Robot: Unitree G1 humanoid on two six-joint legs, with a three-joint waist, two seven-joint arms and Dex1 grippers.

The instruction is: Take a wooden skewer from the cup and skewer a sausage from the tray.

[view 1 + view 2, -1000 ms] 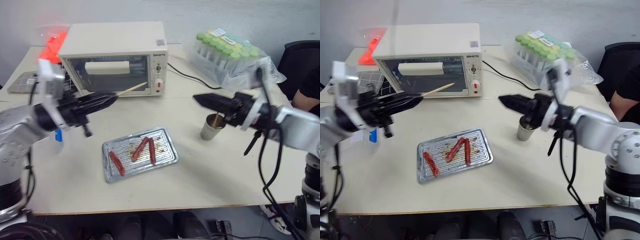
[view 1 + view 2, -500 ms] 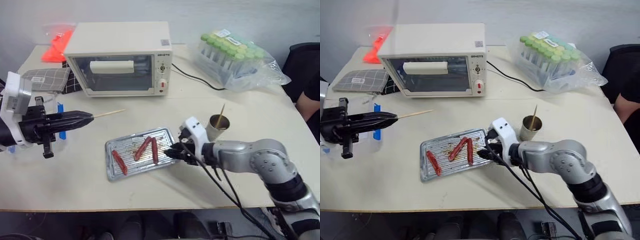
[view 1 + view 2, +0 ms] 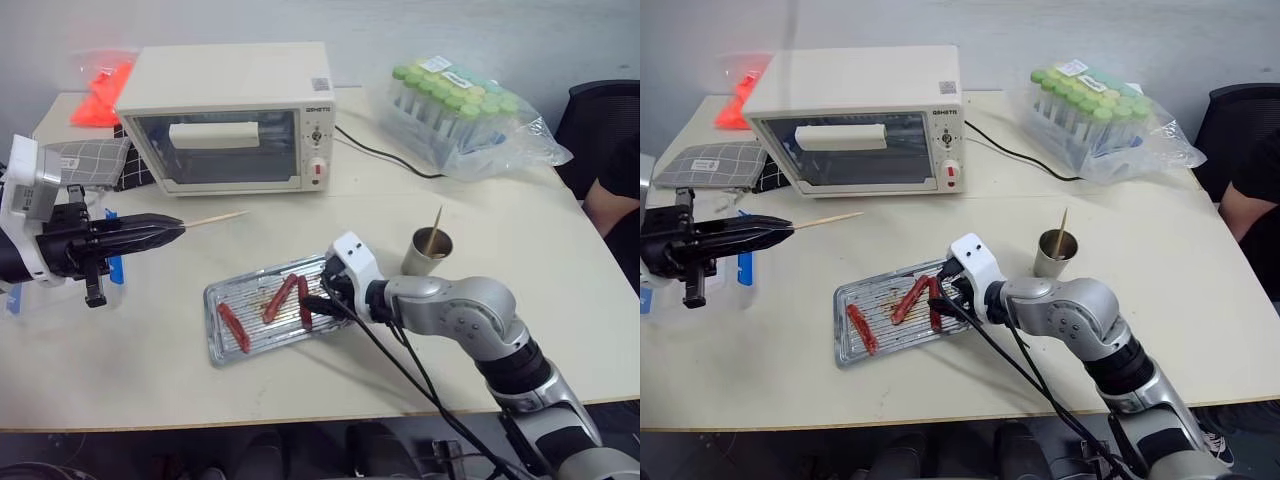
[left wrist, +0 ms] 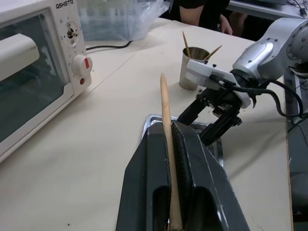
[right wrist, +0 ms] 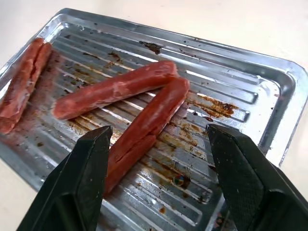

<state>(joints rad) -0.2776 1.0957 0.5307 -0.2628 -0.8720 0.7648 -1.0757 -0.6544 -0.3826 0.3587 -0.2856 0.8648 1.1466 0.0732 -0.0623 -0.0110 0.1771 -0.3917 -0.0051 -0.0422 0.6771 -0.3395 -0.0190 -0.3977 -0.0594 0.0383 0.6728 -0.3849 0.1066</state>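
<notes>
Now the right gripper [image 3: 312,300] has dropped from up near the cup [image 3: 427,252] to hang low over the tray [image 3: 225,345], its fingers spread wider and straddling the nearest sausage [image 5: 144,126] without holding it; that looks like a pick-up coming, so the sausage can be presented for skewering. Left of the tray, the left gripper [image 3: 160,232] is clamped tight on the wooden skewer [image 3: 215,217], which runs roughly level, tip pointing right past the toaster oven [image 3: 228,115] front. That sausage lies on the tray's ribbed floor, long axis slanting, its far end touching a second sausage [image 5: 113,89]; a third [image 3: 233,327] lies apart at the tray's left end
</notes>
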